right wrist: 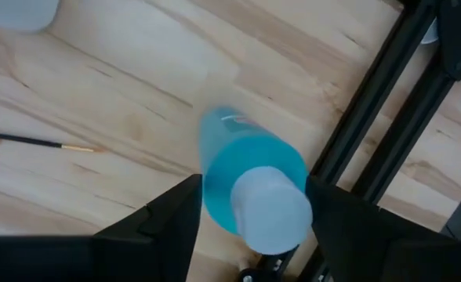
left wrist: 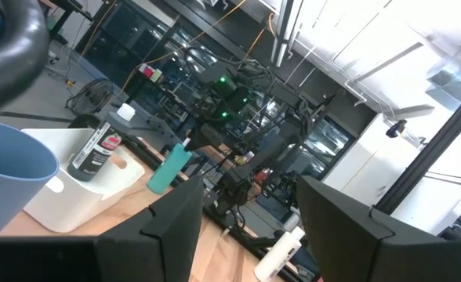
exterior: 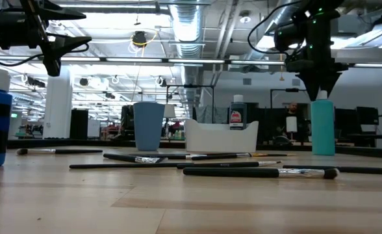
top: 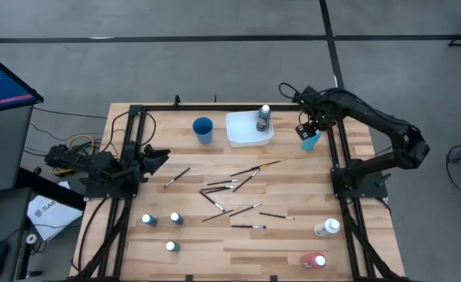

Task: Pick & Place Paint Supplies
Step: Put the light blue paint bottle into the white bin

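Teal bottle (top: pixel 311 141), smooth cylinder with a white cap, upright on the pale wood table (top: pixel 293 243) in the upper right of the high frame, just right of the white rectangular tray (top: pixel 243 135). Right gripper (top: pixel 310 130) directly over it, dark fingers (right wrist: pixel 176 215) flanking the cap in the wrist picture; parted to either side, but contact with the plastic cannot be told from these angles, possibly just short of a clasp. Dark bottle (top: pixel 263 119) with a white cap and printed label inside the glossy tray. Matte blue cup (top: pixel 203 129), slightly tapered, left of the tray.

Thin dark-handled paintbrushes (top: pixel 230 192) strewn flat across the centre of the frame, some crossing, a few with orange-tipped ends. Three small blue bottles (top: pixel 161 226) with white caps upright at lower left. White bottle (top: pixel 327 227) upright at lower right, red bottle (top: pixel 313 260) standing below it near the bottom edge.

Left gripper (top: pixel 158 157) at centre left of the frame, above the table's edge rail, fingers spread and empty.
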Controlling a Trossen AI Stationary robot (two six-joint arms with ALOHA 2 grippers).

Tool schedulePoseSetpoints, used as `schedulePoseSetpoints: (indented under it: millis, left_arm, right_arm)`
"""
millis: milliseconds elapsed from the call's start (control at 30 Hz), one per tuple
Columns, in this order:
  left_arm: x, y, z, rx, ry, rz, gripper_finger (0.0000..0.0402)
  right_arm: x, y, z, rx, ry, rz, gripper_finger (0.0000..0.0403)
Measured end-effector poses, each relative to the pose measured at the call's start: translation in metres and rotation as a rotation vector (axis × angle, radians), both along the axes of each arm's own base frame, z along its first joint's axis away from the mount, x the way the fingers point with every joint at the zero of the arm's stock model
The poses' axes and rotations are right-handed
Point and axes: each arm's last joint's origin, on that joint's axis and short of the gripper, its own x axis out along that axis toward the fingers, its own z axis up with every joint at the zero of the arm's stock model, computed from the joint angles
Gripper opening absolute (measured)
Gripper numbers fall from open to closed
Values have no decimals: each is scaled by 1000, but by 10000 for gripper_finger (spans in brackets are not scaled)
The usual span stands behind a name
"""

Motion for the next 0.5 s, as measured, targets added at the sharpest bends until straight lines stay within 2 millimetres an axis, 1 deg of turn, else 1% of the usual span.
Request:
schedulePoseSetpoints:
  millis: [100, 267, 500]
  left_arm:
    - [0, 0, 0, 0, 0, 0, 199]
    - [0, 0, 0, 0, 0, 0, 199]
    - [0, 0, 0, 0, 0, 0, 199]
  right_arm:
    - [-1, 1, 0, 5, 5, 0, 192]
    - [-1, 1, 1, 4, 2, 7, 108]
    - [-1, 1, 1, 5, 7, 15, 106]
